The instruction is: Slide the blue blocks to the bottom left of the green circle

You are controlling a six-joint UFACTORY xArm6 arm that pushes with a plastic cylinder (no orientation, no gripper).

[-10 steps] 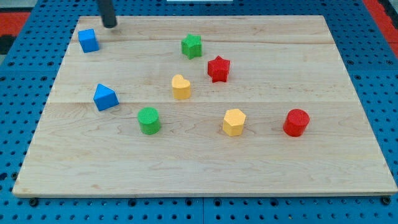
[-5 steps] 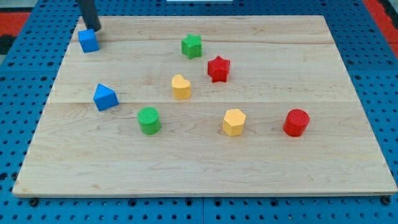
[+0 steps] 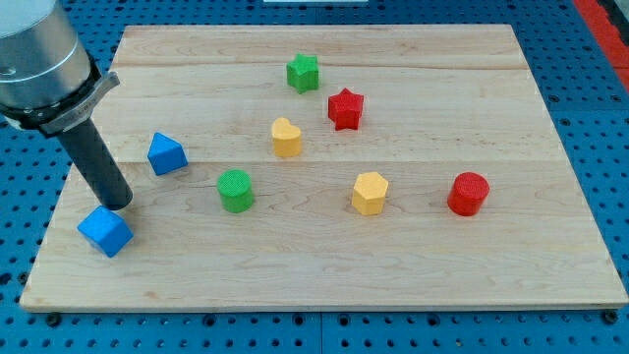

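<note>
Resting at the view's left edge of the wooden board (image 3: 324, 265), my tip (image 3: 118, 204) sits just above the blue cube (image 3: 105, 231), and from this angle I would say the two are touching, though I cannot be certain. There is no claw on this arm to open or close; the rod simply ends in that tip, with the grey arm housing (image 3: 39, 54) above it filling the view's top left corner. The blue cube lies near the board's lower left, to the left of and below the green circle (image 3: 235, 190). The other blue block, a triangular one (image 3: 167, 153), sits up and to the left of the green circle, near it but apart. Further to the view's right I see a yellow heart (image 3: 286, 138), a green star-like block (image 3: 304, 73), a red star (image 3: 345, 108), a yellow hexagon (image 3: 370, 193) and a red cylinder (image 3: 468, 194), all apart from one another.
</note>
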